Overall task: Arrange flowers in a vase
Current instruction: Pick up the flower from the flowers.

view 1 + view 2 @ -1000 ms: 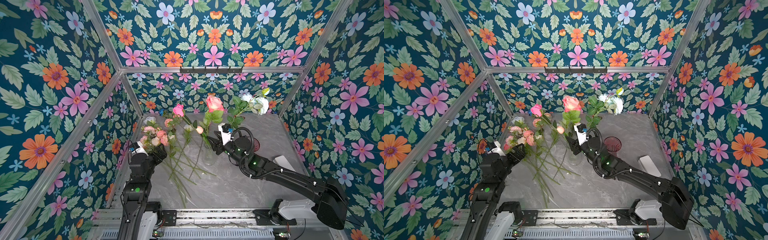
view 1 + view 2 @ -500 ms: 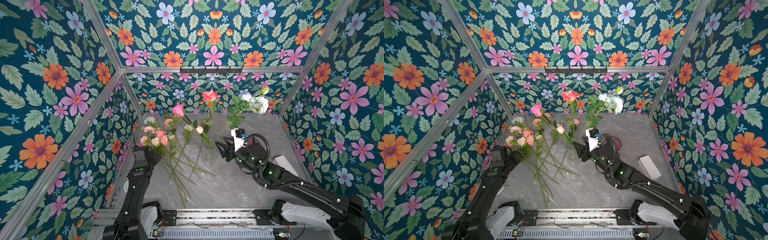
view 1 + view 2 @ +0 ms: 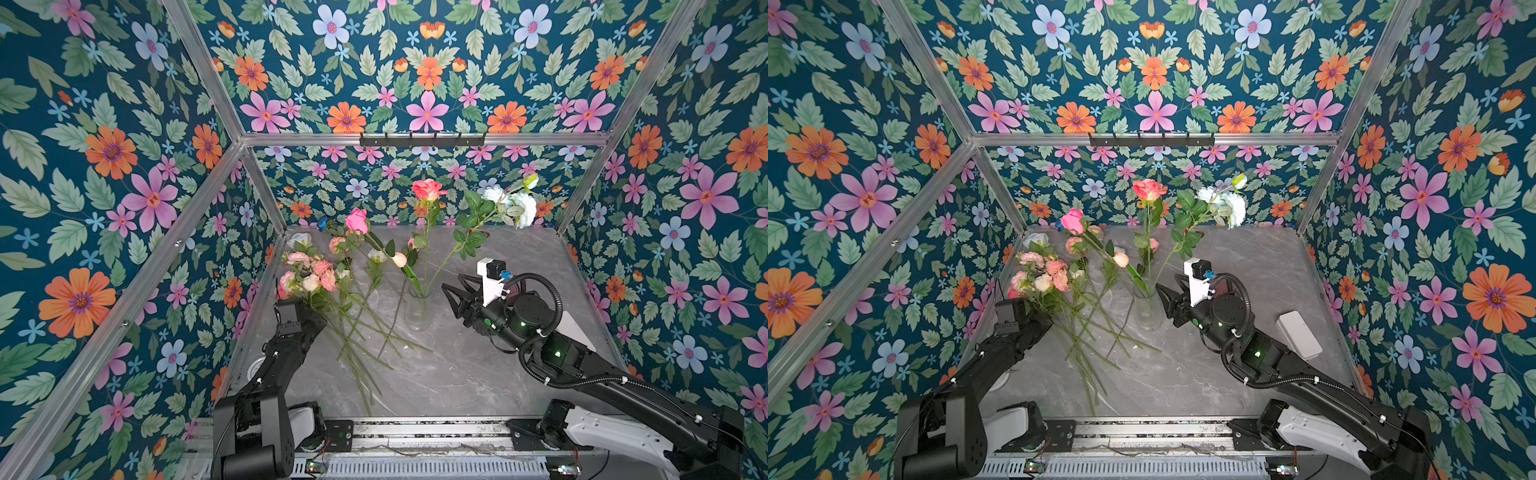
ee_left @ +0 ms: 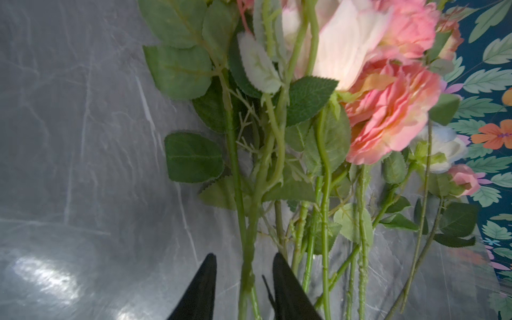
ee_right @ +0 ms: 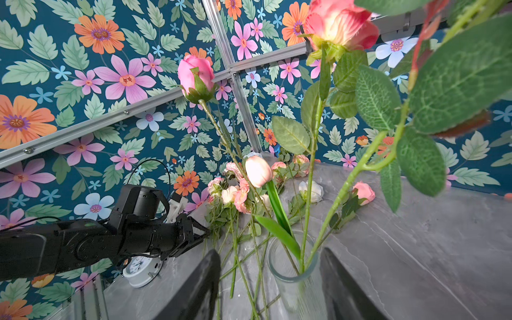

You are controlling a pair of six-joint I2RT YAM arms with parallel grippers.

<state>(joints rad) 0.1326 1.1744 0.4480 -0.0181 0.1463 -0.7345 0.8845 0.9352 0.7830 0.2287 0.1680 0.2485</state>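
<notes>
Picking: the step in hand, as I judge it, is taking the next stem [image 4: 247,274] from the loose flowers [image 3: 320,278] lying on the desk [image 3: 457,374] on my left side.
Left end effector [image 4: 243,257]: partly open, with one finger on each side of that stem and a gap showing on both sides. It holds nothing yet.
Right end effector [image 3: 454,289]: open and empty, just beside the vase [image 3: 417,316] and not touching it.
Next move: I judge that I must close on this one stem only, since its neighbours lie close alongside. Then I lift it clear of the tangle and bring its lower end over the vase mouth. My right end effector is too high to steady the glass.
Vase: one, clear glass, upright near mid-desk.
Flowers in vase: four. A pink rose [image 3: 356,220] leans to my left, a coral rose [image 3: 428,190] stands upright, a white spray [image 3: 519,205] leans to my right, and a peach bud [image 3: 399,259] sits low.
Flowers on desk: the heads overlap, so I count at least six pink and peach blooms and cannot tell the exact number. One blue flower [image 3: 322,224] lies by the back wall.
Progress: perhaps a third done, judging from what stands against what lies.
Other things: one clock [image 5: 140,270], one white box [image 3: 1300,334].
</notes>
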